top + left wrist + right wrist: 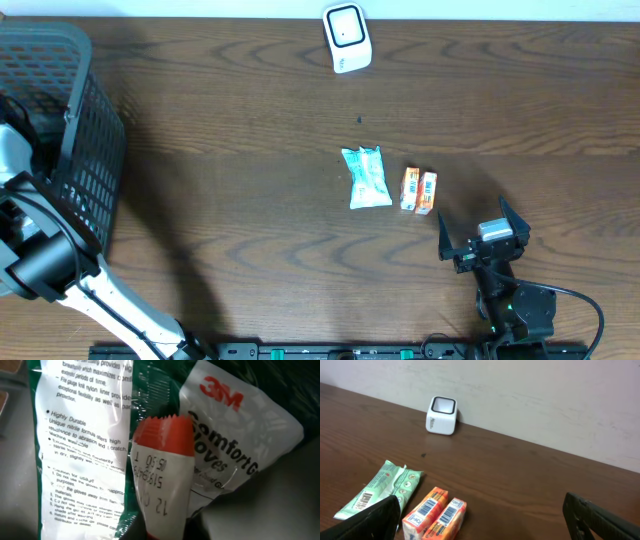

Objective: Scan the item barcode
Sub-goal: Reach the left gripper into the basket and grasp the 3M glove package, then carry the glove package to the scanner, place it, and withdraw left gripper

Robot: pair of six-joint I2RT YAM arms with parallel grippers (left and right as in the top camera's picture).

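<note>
Deep in the basket, the left wrist view is filled by a white sachet with a red serrated top [162,475] lying over a 3M glove pack [235,435]. My left gripper [170,532] is shut on the sachet's lower end, with dark fingers on either side of it. In the overhead view the left arm [45,260] reaches into the basket and its gripper is hidden. The white barcode scanner [347,37] [441,415] stands at the table's far edge. My right gripper [480,232] [487,525] hovers open and holds nothing at the front right.
A dark mesh basket [70,130] fills the left side. A green packet [367,177] [380,487] and two orange boxes [419,191] [435,512], barcodes up, lie mid-table just ahead of the right gripper. A green-and-white printed pack [80,450] lies beside the sachet.
</note>
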